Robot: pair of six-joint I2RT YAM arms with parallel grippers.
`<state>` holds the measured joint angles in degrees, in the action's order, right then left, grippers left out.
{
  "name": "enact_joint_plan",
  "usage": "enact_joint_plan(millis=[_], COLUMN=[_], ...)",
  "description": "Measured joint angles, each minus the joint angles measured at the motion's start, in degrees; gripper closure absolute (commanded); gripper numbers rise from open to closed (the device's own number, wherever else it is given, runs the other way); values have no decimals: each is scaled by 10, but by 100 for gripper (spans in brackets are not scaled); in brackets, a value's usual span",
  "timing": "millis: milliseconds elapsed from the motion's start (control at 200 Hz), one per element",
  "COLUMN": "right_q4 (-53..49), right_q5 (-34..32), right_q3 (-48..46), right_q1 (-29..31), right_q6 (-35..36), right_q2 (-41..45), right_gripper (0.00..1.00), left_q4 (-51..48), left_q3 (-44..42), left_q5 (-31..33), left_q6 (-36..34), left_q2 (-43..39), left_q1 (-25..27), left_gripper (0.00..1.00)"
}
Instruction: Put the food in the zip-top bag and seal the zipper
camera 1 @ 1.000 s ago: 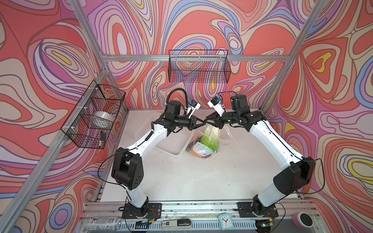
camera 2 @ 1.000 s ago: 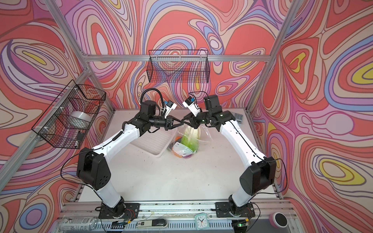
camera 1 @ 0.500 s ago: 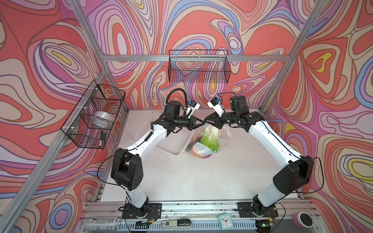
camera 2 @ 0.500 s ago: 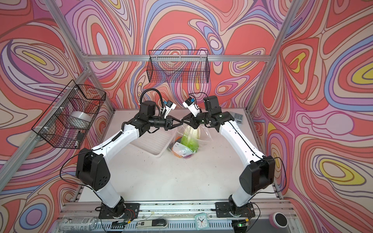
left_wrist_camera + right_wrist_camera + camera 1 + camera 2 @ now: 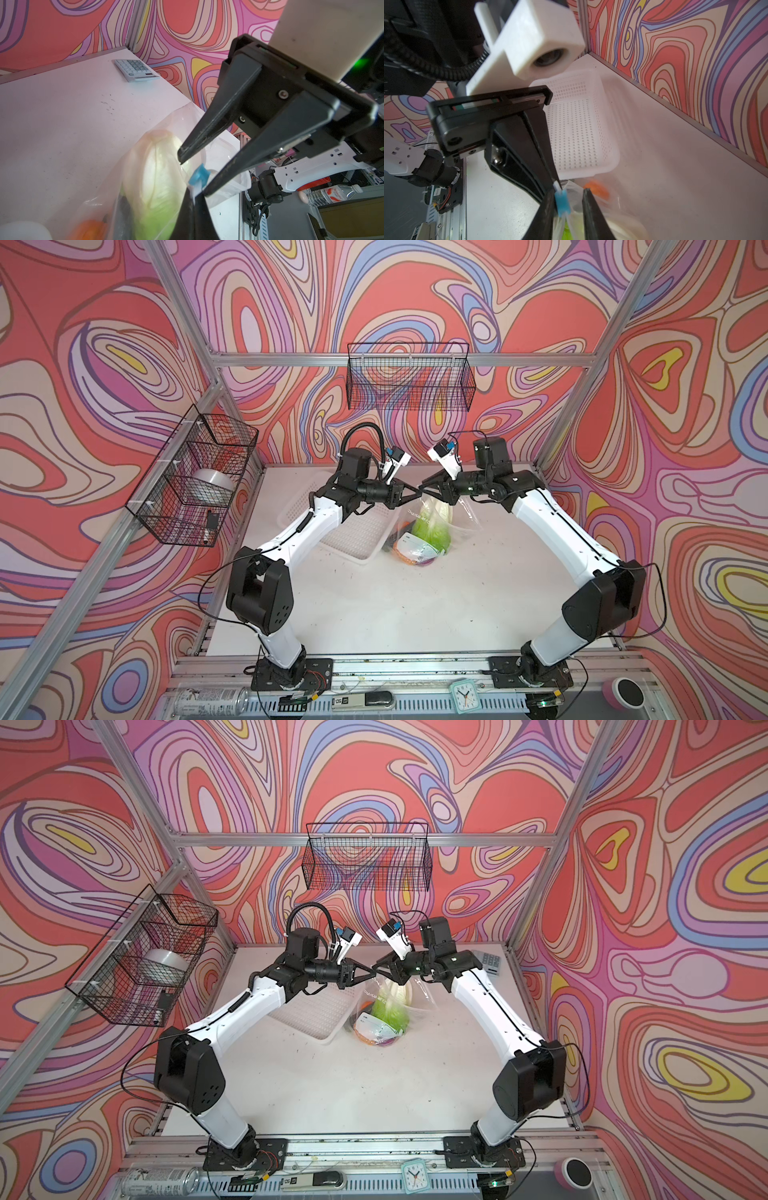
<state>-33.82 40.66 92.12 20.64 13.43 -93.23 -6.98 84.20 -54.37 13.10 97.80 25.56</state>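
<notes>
Two arms meet over the zip-top bag (image 5: 462, 521), which stands on the table (image 5: 415, 605) beside the white basket (image 5: 357, 533). It is heavy with cabbage (image 5: 432, 526), yet floppy and slick. My left gripper (image 5: 555, 185) is clamped on its mouth corner. My right gripper (image 5: 193, 176) holds its jaws apart around the tiny blue slider (image 5: 562, 202), where I'd pinch.

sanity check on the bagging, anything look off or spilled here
Nothing spilled or damaged. One oddity: the zip-top bag stands on the table with a single corner pinched in the left gripper, food slumped low inside, while the right gripper only straddles the blue slider, jaws apart.
</notes>
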Motion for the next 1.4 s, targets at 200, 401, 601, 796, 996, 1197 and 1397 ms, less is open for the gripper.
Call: enact_joint_plan(millis=[200,401,601,796,996,1197,1397], right_q4=[0,4,12,12,16,17,11], right_q5=[18,20,10,-13,-29,-38,-62], right_q3=[-3,-9,-21,-37,-50,-50,-50], right_q1=[0,0,0,3,6,7,9], right_q6=[-2,0,5,9,6,4,2], right_q2=[-3,-2,3,11,20,25,33], right_gripper=[82,93,93,91,89,89,88], left_q4=[4,3,5,42,71,90,121], left_q3=[0,0,-3,-33,-53,-59,-68], left_q5=[2,10,16,16,12,13,13], left_q6=[7,7,9,32,58,73,97], left_q2=[0,0,0,-3,-12,-16,-18], left_q1=[0,-1,-1,-4,-8,-10,-17], left_gripper=[100,100,100,100,100,100,100])
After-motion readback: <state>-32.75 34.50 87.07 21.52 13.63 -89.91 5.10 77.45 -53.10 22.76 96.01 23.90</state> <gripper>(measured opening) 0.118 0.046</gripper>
